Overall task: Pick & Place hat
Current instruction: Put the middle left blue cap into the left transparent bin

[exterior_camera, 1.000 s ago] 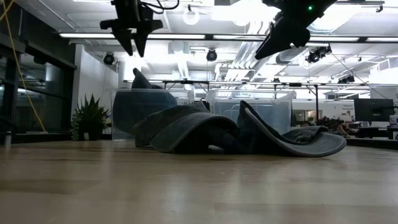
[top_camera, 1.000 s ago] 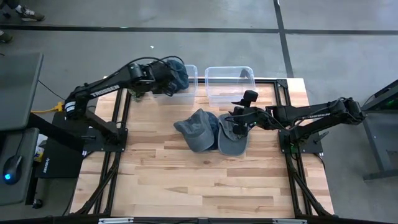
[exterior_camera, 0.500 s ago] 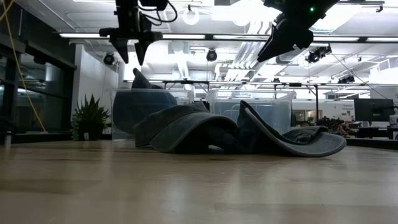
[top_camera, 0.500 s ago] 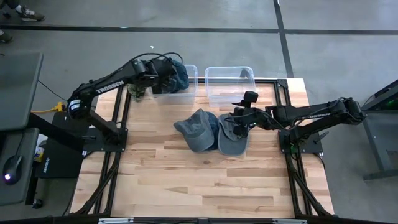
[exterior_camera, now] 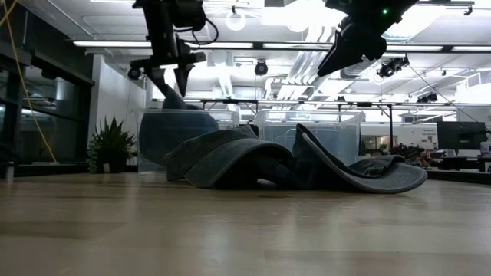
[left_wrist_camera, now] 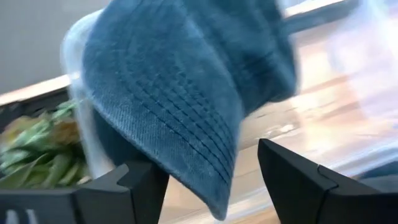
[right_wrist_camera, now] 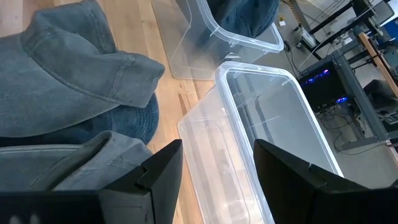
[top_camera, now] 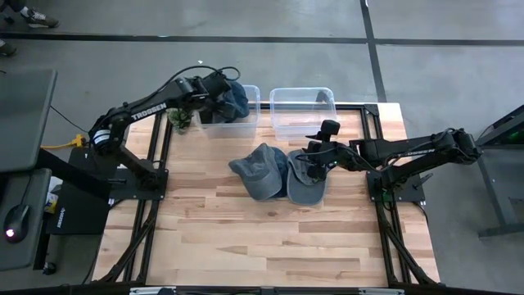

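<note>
The left hand [top_camera: 219, 88] has swung over the left clear bin [top_camera: 246, 123], fingers spread and empty, with one denim hat [left_wrist_camera: 186, 87] lying in the bin just ahead, probably about to be gripped. Three more hats [top_camera: 278, 174] lie heaped mid-table. The right hand [top_camera: 315, 160], fingers apart, hovers over them by the empty bin [top_camera: 303, 92], likely next

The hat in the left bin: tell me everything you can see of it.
The hat is blue denim-look fabric with rows of stitching on its brim. It sits crumpled in the left clear plastic bin, poking above the rim. The left gripper hovers over it, fingers open, not gripping it.
</note>
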